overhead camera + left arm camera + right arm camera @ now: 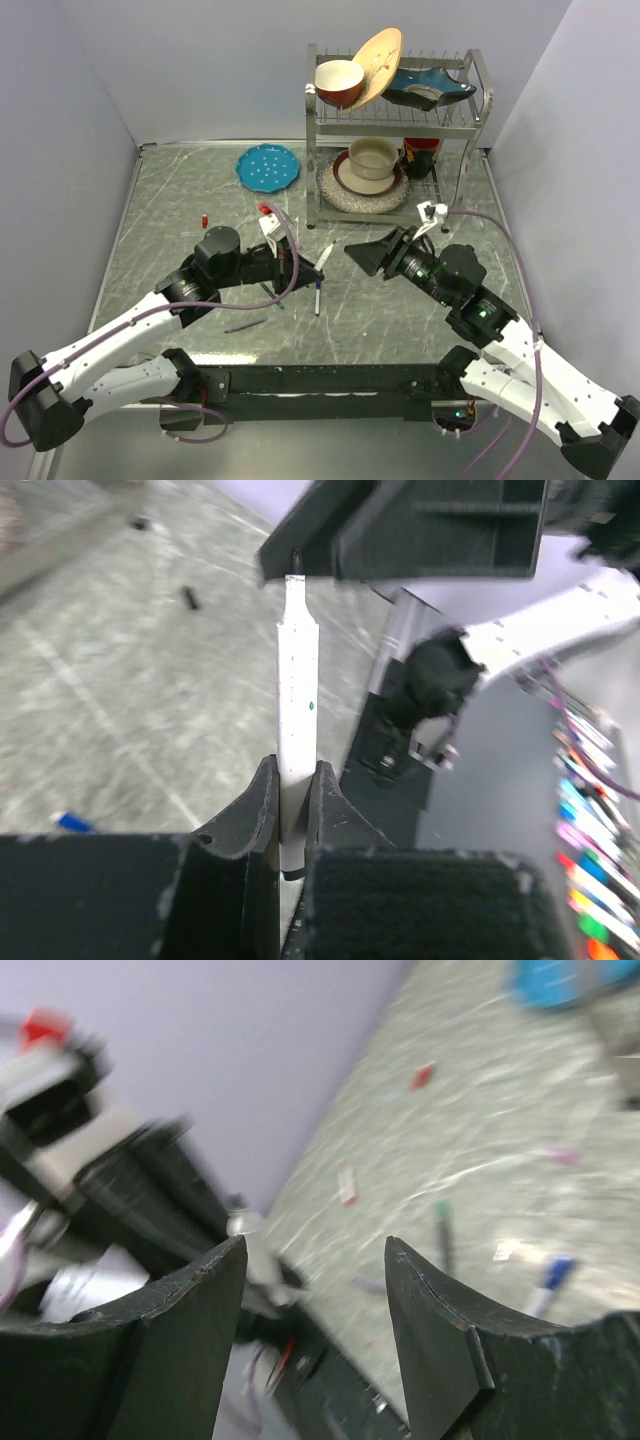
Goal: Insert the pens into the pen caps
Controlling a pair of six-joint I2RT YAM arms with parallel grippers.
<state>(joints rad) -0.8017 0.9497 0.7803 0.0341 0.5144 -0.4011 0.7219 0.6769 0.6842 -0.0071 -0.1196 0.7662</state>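
Now, white pen point(298, 700) in the left jaws' pinch, long axis straight outward, tip toward the spread right jaws.

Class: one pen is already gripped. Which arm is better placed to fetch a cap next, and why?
Probably right: the left gripper is shut on the white pen; the right gripper stands open and empty.

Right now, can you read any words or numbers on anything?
No text can be read.
Pen in the left gripper: a tiny green mark, too small to read.
Coloured bits at the left wrist view's right edge: too blurred to read.
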